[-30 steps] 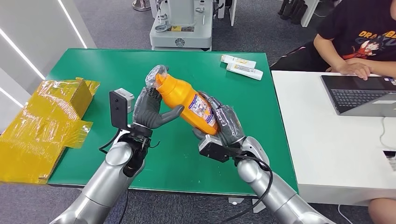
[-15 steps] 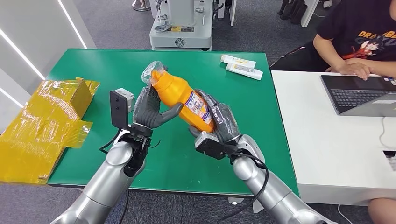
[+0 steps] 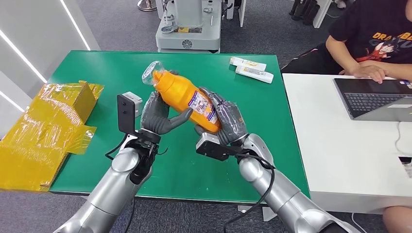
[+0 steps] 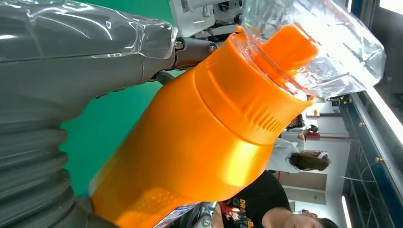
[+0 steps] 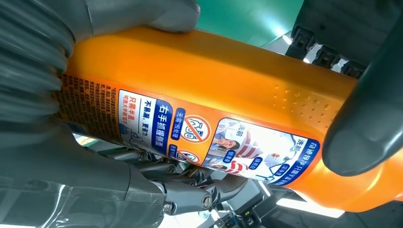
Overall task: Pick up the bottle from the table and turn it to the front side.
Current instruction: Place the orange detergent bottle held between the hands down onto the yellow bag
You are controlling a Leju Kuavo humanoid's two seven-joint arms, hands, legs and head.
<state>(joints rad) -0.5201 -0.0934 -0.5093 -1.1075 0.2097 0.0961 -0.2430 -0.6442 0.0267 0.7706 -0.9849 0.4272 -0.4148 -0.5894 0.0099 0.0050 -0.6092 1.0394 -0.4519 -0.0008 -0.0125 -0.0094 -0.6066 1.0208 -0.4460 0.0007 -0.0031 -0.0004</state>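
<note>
An orange bottle [image 3: 186, 97] with a clear cap and a printed label is held tilted above the green table [image 3: 257, 102], cap end up and toward the far left. My right hand [image 3: 224, 121] grips its lower body around the label [image 5: 190, 133]. My left hand [image 3: 159, 115] holds the bottle's upper part from the other side, thumb over its near side. The left wrist view shows the orange shoulder [image 4: 199, 137] and clear cap [image 4: 313, 47] close up. The right wrist view shows the label's instruction panel facing the camera.
Yellow wrapped boxes [image 3: 46, 126] lie at the table's left edge. Two white tubes [image 3: 251, 69] rest at the far right of the table. A person [image 3: 374, 43] sits at a white desk [image 3: 340, 145] with a laptop [image 3: 374, 99] on the right. A grey machine base [image 3: 188, 29] stands behind the table.
The bottle has moved only slightly leftward, its height and tilt about the same. The right hand has shifted left with it.
</note>
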